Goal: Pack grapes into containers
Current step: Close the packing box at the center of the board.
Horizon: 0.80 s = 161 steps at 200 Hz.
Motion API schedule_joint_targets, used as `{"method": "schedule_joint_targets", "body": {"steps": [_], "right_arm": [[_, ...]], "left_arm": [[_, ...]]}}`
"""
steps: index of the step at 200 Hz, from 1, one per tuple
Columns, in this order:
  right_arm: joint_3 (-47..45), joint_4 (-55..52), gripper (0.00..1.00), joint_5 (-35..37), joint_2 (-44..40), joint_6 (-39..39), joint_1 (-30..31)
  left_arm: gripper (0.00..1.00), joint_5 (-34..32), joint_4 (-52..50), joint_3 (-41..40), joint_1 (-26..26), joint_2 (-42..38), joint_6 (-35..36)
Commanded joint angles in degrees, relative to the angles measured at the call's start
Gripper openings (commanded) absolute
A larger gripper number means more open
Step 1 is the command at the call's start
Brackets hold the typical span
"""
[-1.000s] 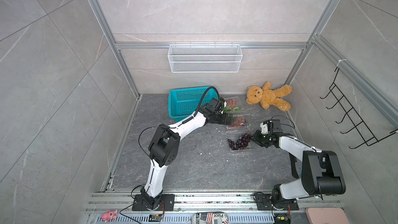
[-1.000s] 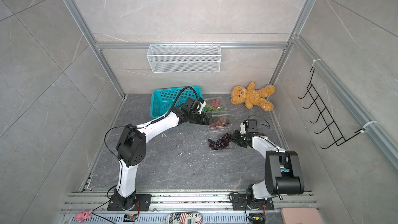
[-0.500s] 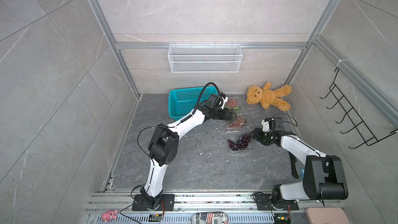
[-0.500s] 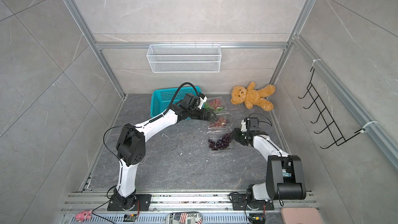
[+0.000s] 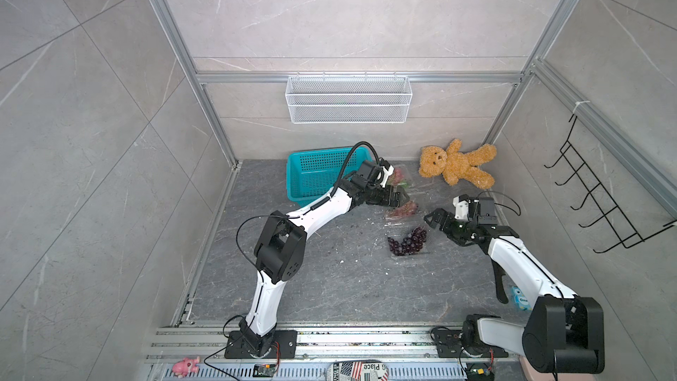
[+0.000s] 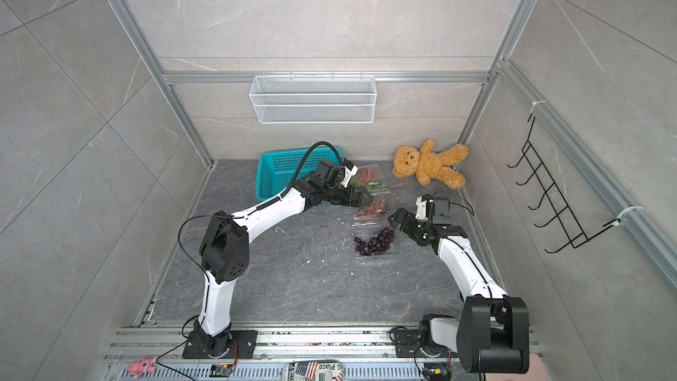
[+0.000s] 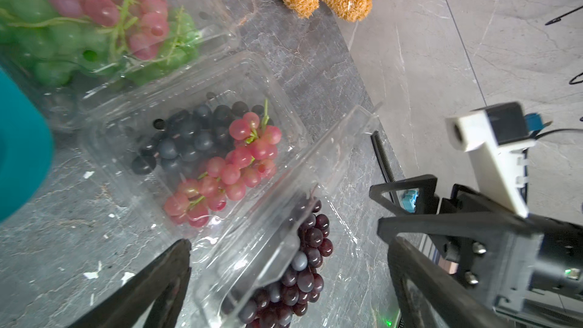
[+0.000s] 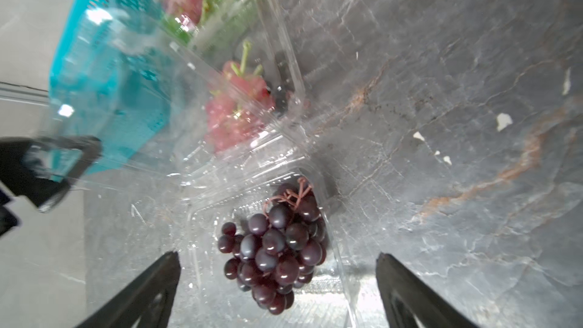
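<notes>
Three small clear ribbed plastic clamshell containers sit in a row on the grey stone-patterned surface (image 5: 329, 280), leading away from a teal perforated plastic basket (image 5: 315, 174). Every bunch of grapes I can see lies inside one of them, so the packing looks nearly done; no bunch shows in the basket or loose on the surface.

The container just beside the basket (image 7: 220, 23) holds bright green grapes (image 7: 47, 36) under reddish-pink grapes (image 7: 104, 4); the next container out (image 7: 285, 105) holds a dark purple-black bunch (image 7: 186, 140) with a reddish-pink bunch (image 7: 233, 165) lying against it; the container farthest from the basket (image 8: 339, 263) holds one dark purple bunch (image 8: 274, 247), its berries round and glossy on a thin brownish stem.

That last container's hinged lid (image 7: 331, 153) stands tilted up, not shut; whether the other two lids are snapped down I cannot tell; closing lids seems to be what is left.

The left gripper (image 7: 287, 242) hangs near the two containers closest to the basket, its fingers spread wide and holding nothing; the right gripper (image 8: 277, 256) hangs over the dark purple bunch, its fingers likewise spread and empty.
</notes>
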Motion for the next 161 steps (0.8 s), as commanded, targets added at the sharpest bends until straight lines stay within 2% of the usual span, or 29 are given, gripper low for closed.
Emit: {"method": "schedule_joint_targets", "body": {"steps": [1,69,140,161], "right_arm": [[3.36,-2.55,0.99,-2.69,-2.63,1.62,-1.21],[4.62,-0.81,1.0,-9.84,-3.9,5.57,-6.39],[-2.58,3.48,1.0,-13.65,-3.81,7.05,-8.18],[-5.89,4.33,0.96,-13.64,-3.89,6.52,-8.16]], "left_arm": [[1.0,1.84,2.15,0.36,-0.79,-1.15,-0.76],[0.99,1.52,4.25,-4.08,-3.3,-5.12,-1.8],[1.0,0.35,9.46,-13.2,-7.49,-10.67,-4.94],[1.0,-0.12,10.42,-15.14,-8.64,-11.31,-5.6]]}}
